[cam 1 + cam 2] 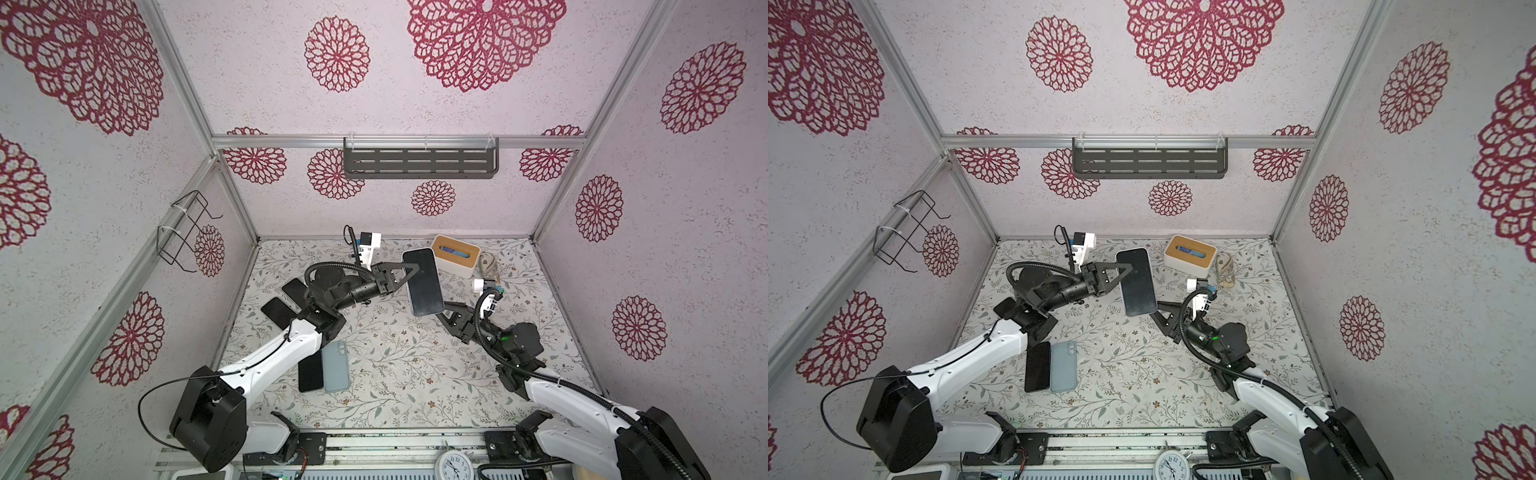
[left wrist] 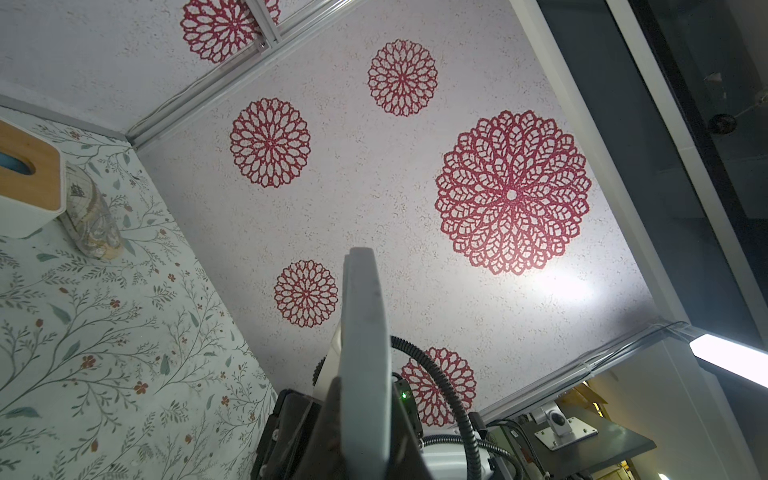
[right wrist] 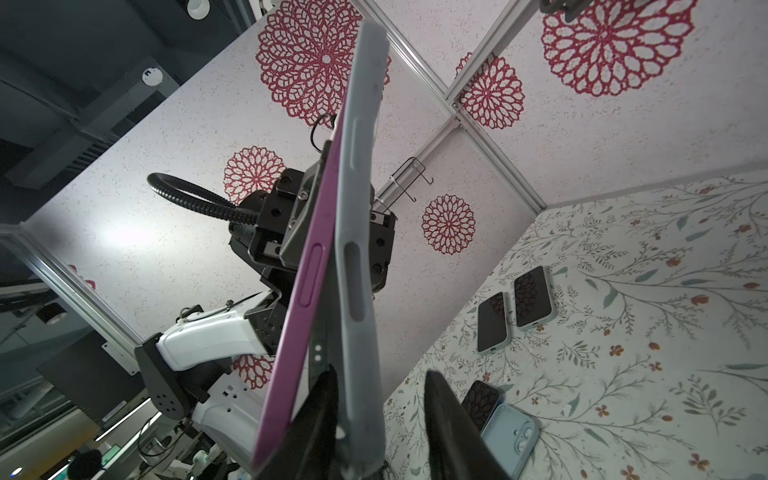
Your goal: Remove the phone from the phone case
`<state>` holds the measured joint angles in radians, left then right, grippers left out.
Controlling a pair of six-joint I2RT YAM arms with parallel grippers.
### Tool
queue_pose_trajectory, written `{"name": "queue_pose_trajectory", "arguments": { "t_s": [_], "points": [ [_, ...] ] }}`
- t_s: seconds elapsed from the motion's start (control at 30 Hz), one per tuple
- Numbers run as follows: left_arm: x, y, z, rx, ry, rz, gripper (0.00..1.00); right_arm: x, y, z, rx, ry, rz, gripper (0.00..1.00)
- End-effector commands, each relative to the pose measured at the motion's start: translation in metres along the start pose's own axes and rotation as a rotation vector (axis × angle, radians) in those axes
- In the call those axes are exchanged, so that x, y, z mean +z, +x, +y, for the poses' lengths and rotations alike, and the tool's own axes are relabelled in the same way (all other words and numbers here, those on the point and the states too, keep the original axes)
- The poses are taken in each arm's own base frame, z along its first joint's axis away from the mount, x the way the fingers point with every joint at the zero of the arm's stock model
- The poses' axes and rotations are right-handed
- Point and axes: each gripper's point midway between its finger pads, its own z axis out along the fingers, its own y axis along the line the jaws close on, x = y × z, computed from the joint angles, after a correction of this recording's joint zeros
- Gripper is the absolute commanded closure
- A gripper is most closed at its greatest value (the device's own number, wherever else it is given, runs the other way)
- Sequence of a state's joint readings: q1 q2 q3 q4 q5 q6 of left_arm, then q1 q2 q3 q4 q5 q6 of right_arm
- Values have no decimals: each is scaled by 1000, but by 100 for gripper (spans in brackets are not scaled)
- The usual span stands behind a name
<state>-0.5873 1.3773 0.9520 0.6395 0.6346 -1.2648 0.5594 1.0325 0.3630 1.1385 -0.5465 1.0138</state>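
Observation:
The phone [image 1: 424, 282] hangs in the air above the middle of the table, dark screen up in both top views [image 1: 1137, 282]. In the right wrist view its purple edge [image 3: 309, 270] has peeled away from the grey phone case [image 3: 357, 249] at the near end. My left gripper [image 1: 409, 272] is shut on the phone case [image 2: 365, 332] at its far end. My right gripper [image 3: 380, 382] is at the near end: one finger [image 3: 328, 395] sits wedged between phone and case, and the other finger [image 3: 440, 407] stands apart from the case with a gap.
Two cased phones [image 1: 286, 301] lie at the left under my left arm. A black phone [image 1: 311, 372] and an empty pale-blue case [image 1: 336, 365] lie nearer the front. A wood-topped tissue box [image 1: 456, 255] and a patterned pouch [image 1: 488, 266] stand at the back right.

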Motion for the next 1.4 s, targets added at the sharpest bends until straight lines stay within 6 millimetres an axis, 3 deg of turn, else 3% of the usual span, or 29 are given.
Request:
{"name": "queue_pose_trajectory", "arguments": {
  "t_s": [0.0,0.23,0.3,0.4,0.53,0.7,0.8,1.0,1.17,1.23,1.37],
  "points": [
    [5,9,8,-18,10,22,100,-5,-19,31,-46,-95,-73,68],
    [8,16,28,-43,-25,29,100,-13,-13,33,-13,-111,-69,89],
    [7,21,43,-61,-52,25,100,-16,-10,29,12,-96,-72,98],
    [2,30,70,-91,-120,11,100,-23,-3,15,63,-38,-77,100],
    [-2,47,105,-116,-212,21,66,-34,6,-1,106,41,-84,100],
    [0,65,131,-112,-277,44,44,-42,26,-23,155,141,-44,100],
    [-2,66,140,-85,-318,35,34,-48,38,-38,183,203,-29,100],
    [-2,67,139,9,-378,46,11,-58,52,-59,227,285,-25,100],
    [-12,76,133,244,-576,103,7,-67,61,-74,267,344,-36,100],
    [-12,81,121,390,-616,138,7,-69,62,-77,270,354,-42,100],
    [-10,113,101,657,-664,279,9,-71,63,-79,278,364,-45,100]
  ]
}}
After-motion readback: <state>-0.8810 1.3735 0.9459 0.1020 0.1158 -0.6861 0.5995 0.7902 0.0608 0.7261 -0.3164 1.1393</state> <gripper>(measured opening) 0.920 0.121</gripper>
